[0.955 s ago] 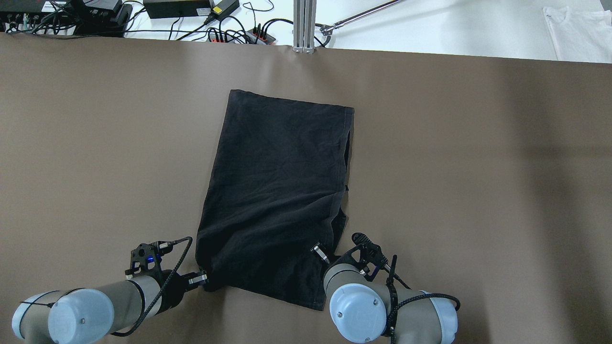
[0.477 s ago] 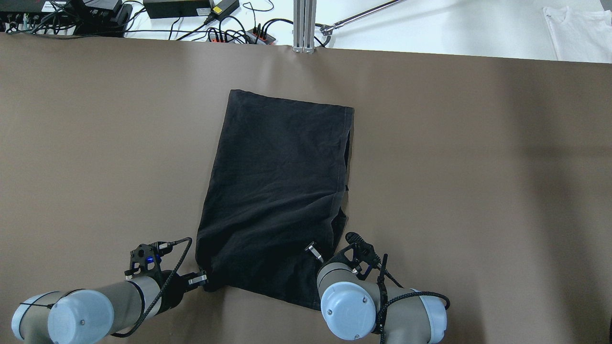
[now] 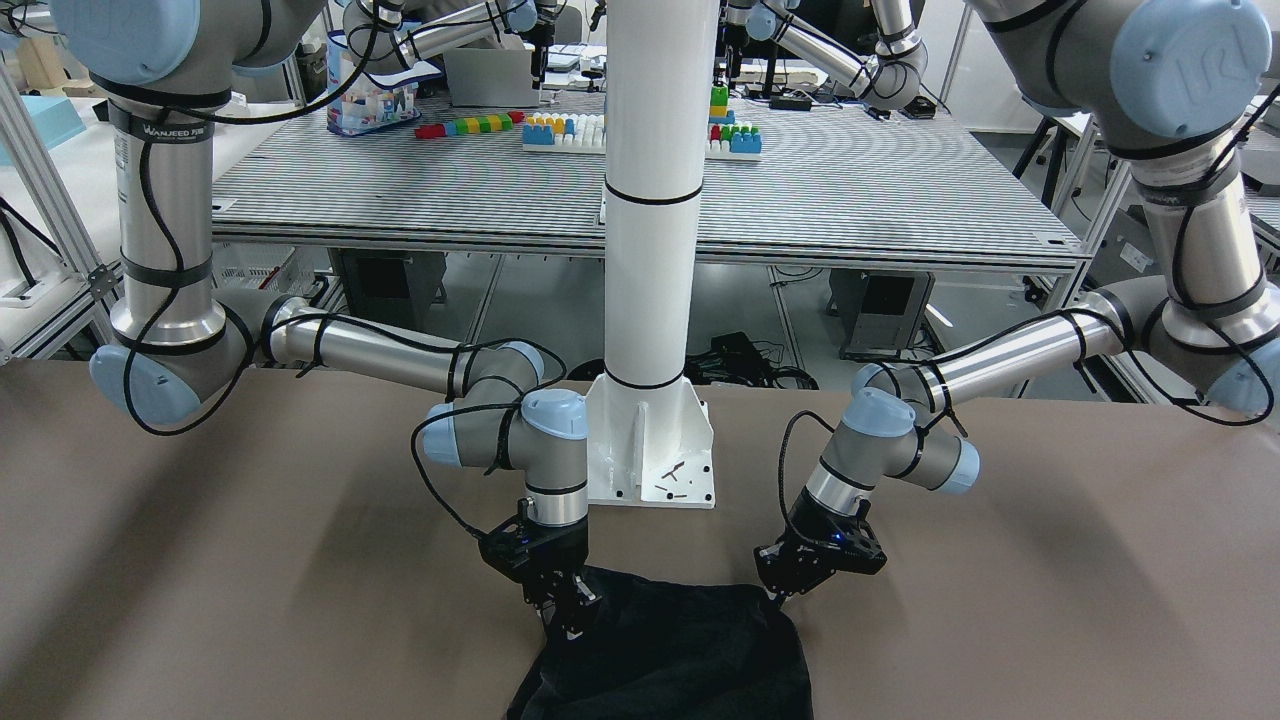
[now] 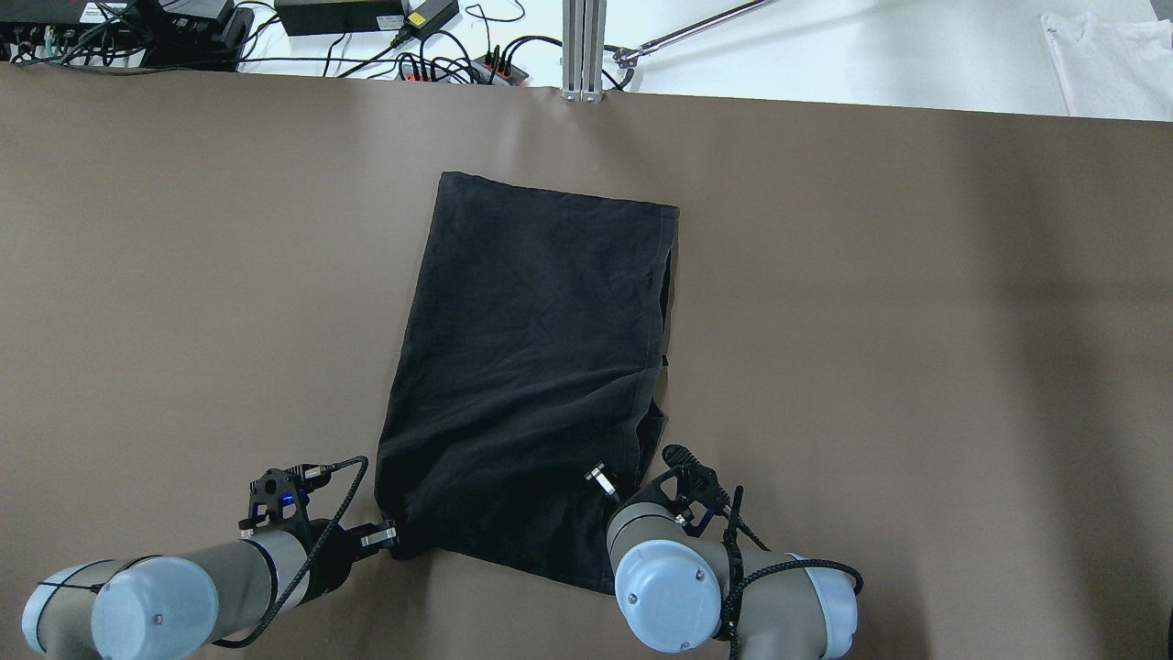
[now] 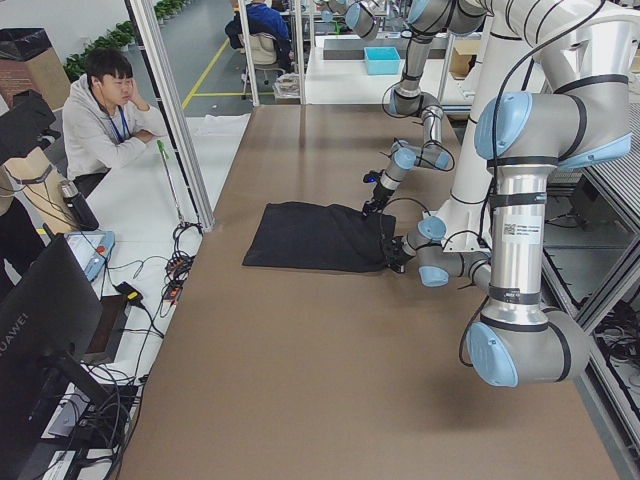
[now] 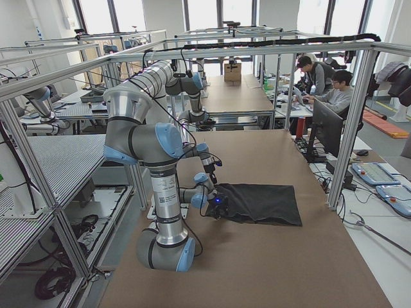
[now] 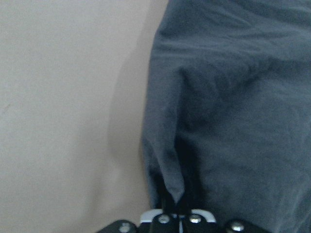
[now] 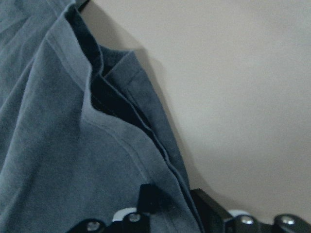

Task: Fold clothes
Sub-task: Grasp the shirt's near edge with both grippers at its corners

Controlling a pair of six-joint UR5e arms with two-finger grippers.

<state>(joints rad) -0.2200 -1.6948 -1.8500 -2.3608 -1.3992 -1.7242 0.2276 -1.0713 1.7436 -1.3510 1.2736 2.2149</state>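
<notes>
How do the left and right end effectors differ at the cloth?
The left end effector is shut, pinching a corner of the black cloth; the right end effector is open, astride its hem. The left slants in; the right points steeply down. Both are at its near end.

Silver-grey tubes on both arms here, the left arm (image 3: pixel 1010 355) and the right arm (image 3: pixel 370 350) alike, with rounded pale-blue caps (image 3: pixel 555 412) on every joint. One big cap up top carries a faint UR logo (image 3: pixel 1195 62). Black cables (image 4: pixel 345 502) loop along each arm, cinched by thin black straps (image 3: pixel 1075 335); a wider black band (image 3: pixel 165 130) reads WANJEED. White barcode labels (image 5: pixel 518 230) sit on the upright sections. Black brackets (image 4: pixel 275 486) at the wrists, and there's a small blue light (image 4: pixel 290 499) glowing. Up close, the left gripper (image 7: pixel 178 204) is black with round silver screw heads (image 7: pixel 194 219).
</notes>
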